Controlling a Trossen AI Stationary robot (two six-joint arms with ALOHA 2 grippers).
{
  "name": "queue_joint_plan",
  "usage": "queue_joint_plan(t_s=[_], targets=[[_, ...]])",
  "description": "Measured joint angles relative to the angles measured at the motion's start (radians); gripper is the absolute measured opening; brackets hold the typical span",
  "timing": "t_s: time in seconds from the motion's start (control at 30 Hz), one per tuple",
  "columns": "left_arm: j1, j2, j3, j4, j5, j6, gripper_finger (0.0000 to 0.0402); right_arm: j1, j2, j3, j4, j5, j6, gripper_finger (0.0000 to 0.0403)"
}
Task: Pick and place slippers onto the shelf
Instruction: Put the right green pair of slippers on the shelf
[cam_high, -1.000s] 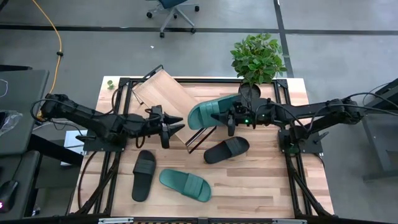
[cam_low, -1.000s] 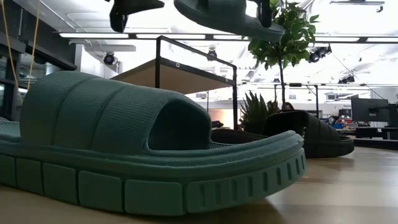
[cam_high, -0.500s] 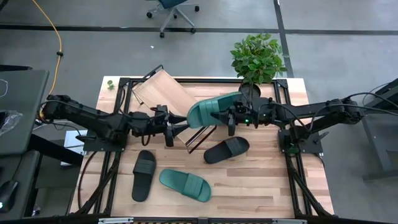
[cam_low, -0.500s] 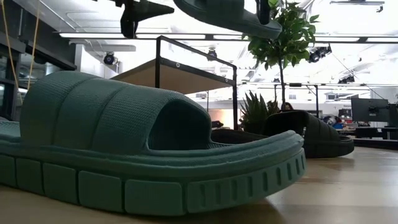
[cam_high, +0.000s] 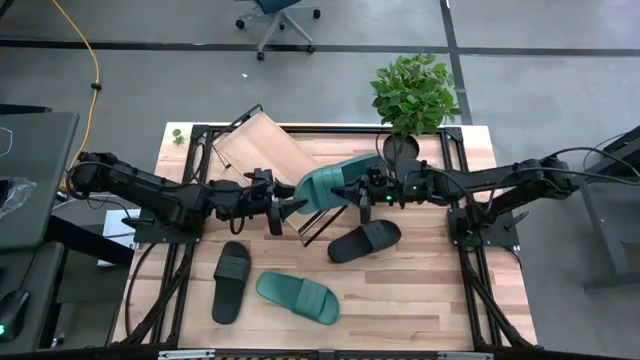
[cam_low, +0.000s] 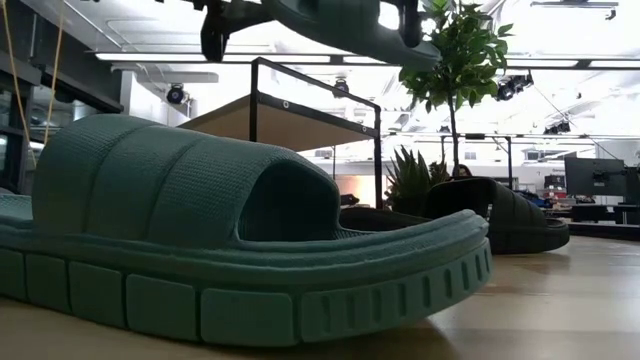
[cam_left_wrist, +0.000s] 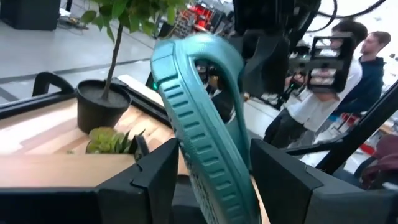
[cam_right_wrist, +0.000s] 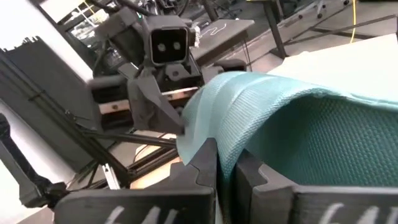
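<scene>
My right gripper (cam_high: 368, 196) is shut on a teal-green slipper (cam_high: 332, 184) held in the air by the shelf's right end. My left gripper (cam_high: 296, 206) is open, and its fingers stand on either side of that slipper's end (cam_left_wrist: 205, 149). The shelf (cam_high: 264, 150) is a slanted light-wood board in a black wire frame, at the table's far left. A second teal slipper (cam_high: 297, 297) and two black slippers (cam_high: 232, 281) (cam_high: 364, 240) lie sole down on the table. In the low view the held slipper (cam_low: 350, 25) hangs high above the near teal one (cam_low: 230, 240). My right gripper pinches the edge of the teal slipper's wide strap (cam_right_wrist: 249, 124) between its two fingers, coming level from the table's right side. The slipper is lifted clear of the table and tipped onto its side. My left gripper has the slipper's sole edge (cam_left_wrist: 214, 180) between its open fingers; whether they touch it, I cannot tell.
A potted plant (cam_high: 413, 95) stands at the table's far edge, just behind the right arm. A small succulent (cam_left_wrist: 109, 140) sits near it. Black frame rails (cam_high: 480, 290) run along both table sides. People stand in the room beyond the table (cam_left_wrist: 323, 81).
My left gripper has moved toward the table's right, up to the held slipper, and its open fingers now flank the slipper's end. My right gripper has carried the slipper a little to the left, toward the left gripper.
</scene>
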Motion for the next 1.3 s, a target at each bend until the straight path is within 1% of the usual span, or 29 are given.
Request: queue_joint_plan(t_s=[0.23,0.33,0.47,0.67,0.77,0.87,1.03,1.17,1.3], targets=[[0.000,0.000,0.000,-0.007,0.002,-0.041,0.0187,0.000,-0.005,0.000,0.020,-0.003,-0.019,0.0000],[0.000,0.000,0.000,-0.008,0.006,-0.058,0.0173,0.001,-0.005,0.000,0.020,-0.004,-0.025,0.0000],[0.000,0.000,0.000,-0.010,0.005,-0.073,0.0136,0.001,-0.005,0.000,0.019,-0.009,-0.028,0.0000],[0.001,0.000,0.000,-0.015,-0.008,-0.076,0.0063,0.001,-0.006,0.000,0.019,-0.010,-0.030,0.0001],[0.000,0.000,0.000,-0.015,-0.021,-0.079,0.0031,0.001,-0.006,0.000,0.019,-0.015,-0.041,0.0008],[0.000,0.000,0.000,-0.015,-0.029,-0.079,0.0028,0.001,-0.006,0.000,0.019,-0.017,-0.043,0.0025],[0.000,0.000,0.000,-0.014,-0.043,-0.078,0.0028,0.001,-0.008,0.000,0.024,0.017,-0.038,0.0071],[0.000,0.000,0.000,-0.012,-0.082,-0.079,0.0034,0.001,-0.035,0.000,0.013,0.074,-0.047,0.0105],[0.000,0.000,0.000,-0.011,-0.102,-0.076,0.0028,0.001,-0.099,0.001,-0.062,0.156,-0.054,0.0117]])
